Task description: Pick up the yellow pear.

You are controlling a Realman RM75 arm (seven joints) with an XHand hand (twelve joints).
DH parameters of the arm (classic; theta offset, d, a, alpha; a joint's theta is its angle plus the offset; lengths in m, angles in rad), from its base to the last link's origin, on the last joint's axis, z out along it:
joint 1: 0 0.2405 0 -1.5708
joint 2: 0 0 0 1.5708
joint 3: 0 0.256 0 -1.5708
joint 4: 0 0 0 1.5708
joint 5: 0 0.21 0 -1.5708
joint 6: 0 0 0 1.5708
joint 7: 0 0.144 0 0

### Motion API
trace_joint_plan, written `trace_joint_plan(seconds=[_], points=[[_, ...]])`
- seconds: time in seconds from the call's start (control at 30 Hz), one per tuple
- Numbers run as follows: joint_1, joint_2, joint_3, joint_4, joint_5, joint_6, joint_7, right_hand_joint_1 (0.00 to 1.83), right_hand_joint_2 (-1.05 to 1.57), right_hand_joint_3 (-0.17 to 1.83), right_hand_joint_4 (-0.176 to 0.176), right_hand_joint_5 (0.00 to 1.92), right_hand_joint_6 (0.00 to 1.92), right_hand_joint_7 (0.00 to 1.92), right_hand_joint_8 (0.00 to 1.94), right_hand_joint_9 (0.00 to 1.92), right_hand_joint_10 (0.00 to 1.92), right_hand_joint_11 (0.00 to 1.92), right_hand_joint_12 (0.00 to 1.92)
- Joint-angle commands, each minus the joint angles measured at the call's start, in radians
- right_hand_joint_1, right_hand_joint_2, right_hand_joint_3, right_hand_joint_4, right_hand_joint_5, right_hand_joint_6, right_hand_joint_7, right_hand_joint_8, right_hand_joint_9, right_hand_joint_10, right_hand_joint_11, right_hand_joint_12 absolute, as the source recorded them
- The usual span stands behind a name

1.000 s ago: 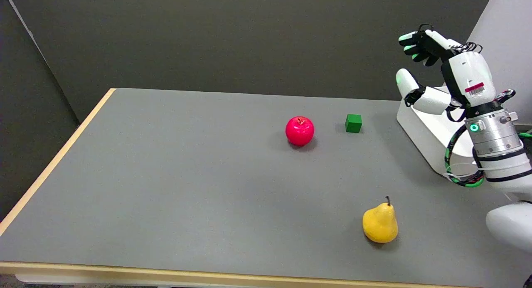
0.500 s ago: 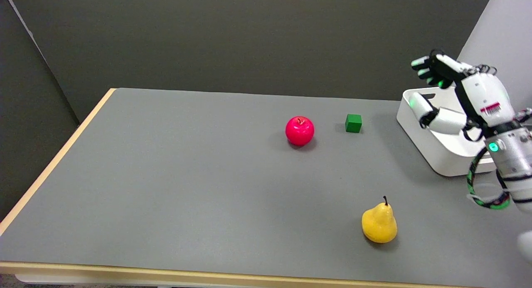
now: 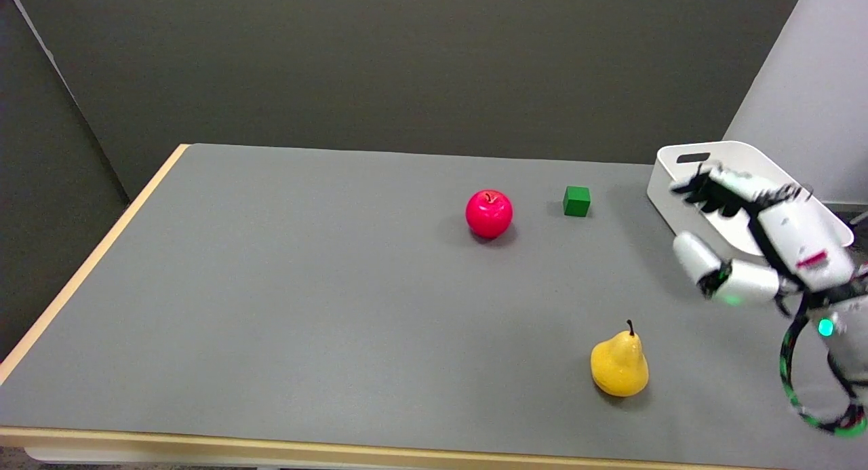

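The yellow pear (image 3: 619, 367) stands upright with a dark stem near the table's front right. My right hand (image 3: 753, 243) hangs in the air above and to the right of it, blurred by motion. Its fingers are spread, thumb apart from the rest, and nothing is in it. A clear gap lies between the hand and the pear.
A red apple (image 3: 489, 213) and a small green cube (image 3: 576, 201) sit mid-table, farther back. A white bin (image 3: 678, 185) stands at the right edge, partly behind my hand. The grey table (image 3: 305, 287) has a wooden rim along its left and front.
My right hand has dropped steadily and drawn toward the pear's side of the table, uncovering the white bin. The pear, apple and cube have stayed put.
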State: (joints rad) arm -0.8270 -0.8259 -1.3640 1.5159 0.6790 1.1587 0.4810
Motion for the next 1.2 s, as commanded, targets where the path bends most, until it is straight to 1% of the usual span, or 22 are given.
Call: trace_joint_plan(seconds=[0.03, 0.1, 0.17, 0.27, 0.67, 0.93, 1.07, 1.2], points=[[0.048, -0.025, -0.384, -0.246, -0.156, 0.287, 0.001, 0.16, 0.73, 1.06, 0.149, 0.41, 0.78, 0.65, 0.75, 0.65, 1.12, 0.48, 1.7], [0.068, -0.045, -0.405, -0.27, -0.176, 0.28, -0.001, 0.16, 0.72, 1.05, 0.152, 0.4, 0.77, 0.65, 0.74, 0.64, 1.12, 0.47, 1.69], [0.076, -0.054, -0.416, -0.279, -0.184, 0.27, -0.007, 0.21, 0.62, 0.93, 0.14, 0.4, 0.78, 0.63, 0.75, 0.61, 1.17, 0.53, 1.69], [0.076, -0.055, -0.422, -0.288, -0.183, 0.251, -0.007, 0.23, 0.64, 0.89, 0.127, 0.39, 0.78, 0.63, 0.75, 0.59, 1.2, 0.53, 1.69], [0.086, -0.045, -0.413, -0.291, -0.163, 0.242, 0.001, 0.24, 0.64, 0.88, 0.11, 0.38, 0.75, 0.62, 0.73, 0.57, 1.2, 0.51, 1.69], [0.125, -0.052, -0.426, -0.321, -0.169, 0.186, 0.009, 0.24, 0.64, 0.88, 0.108, 0.38, 0.74, 0.61, 0.72, 0.57, 1.19, 0.51, 1.69], [0.154, -0.05, -0.43, -0.341, -0.172, 0.186, 0.051, 0.23, 0.65, 0.87, 0.109, 0.38, 0.74, 0.61, 0.72, 0.57, 1.19, 0.51, 1.68], [0.166, -0.044, -0.43, -0.342, -0.179, 0.191, 0.055, 0.23, 0.65, 0.85, 0.108, 0.38, 0.74, 0.61, 0.72, 0.56, 1.19, 0.51, 1.67]])
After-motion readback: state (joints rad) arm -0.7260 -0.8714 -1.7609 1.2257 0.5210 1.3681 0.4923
